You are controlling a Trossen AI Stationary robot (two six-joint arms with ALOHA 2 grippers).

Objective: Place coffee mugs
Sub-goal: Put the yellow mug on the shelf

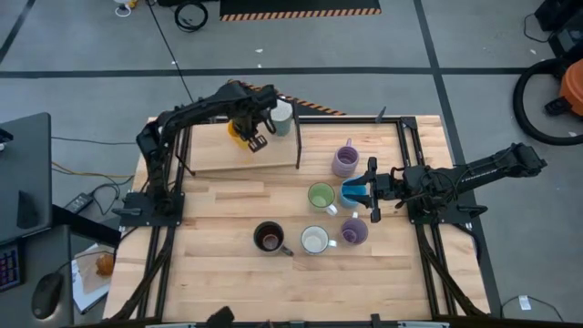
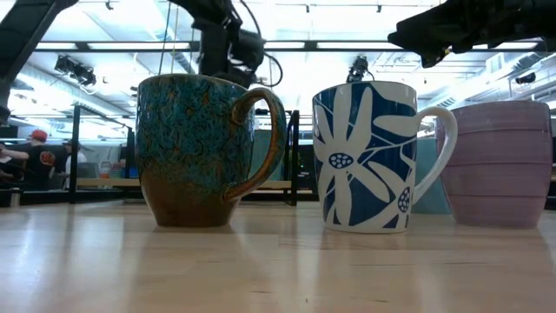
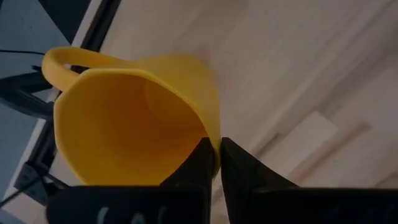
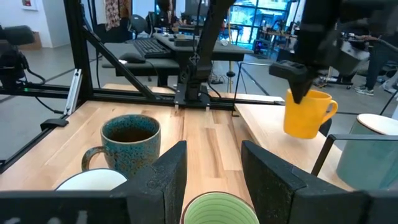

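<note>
Six mugs stand upright, mouths up, in a cluster on the pale wooden table (image 1: 228, 273): a ribbed lavender mug (image 1: 345, 161) toward the far edge, a green mug (image 1: 321, 196) just beside a blue mug (image 1: 353, 192), and nearer the front a dark brown speckled mug (image 1: 269, 238) with a dark inside, a blue mug with a white flower pattern (image 1: 314, 240) and a second lavender mug (image 1: 354, 230); the green one looks empty (the others' contents cannot be told). Over the raised light board (image 1: 219, 155) at the back, the left gripper (image 1: 256, 143) is clamped on the rim of an orange-yellow mug (image 3: 134, 121), one finger inside the wall and one outside; the mug hangs clear of the board, roughly upright. A pale blue-green mug (image 1: 281, 117) stands just beside it. The right gripper (image 1: 371, 193) hovers with fingers apart over the blue mug, holding nothing.
</note>
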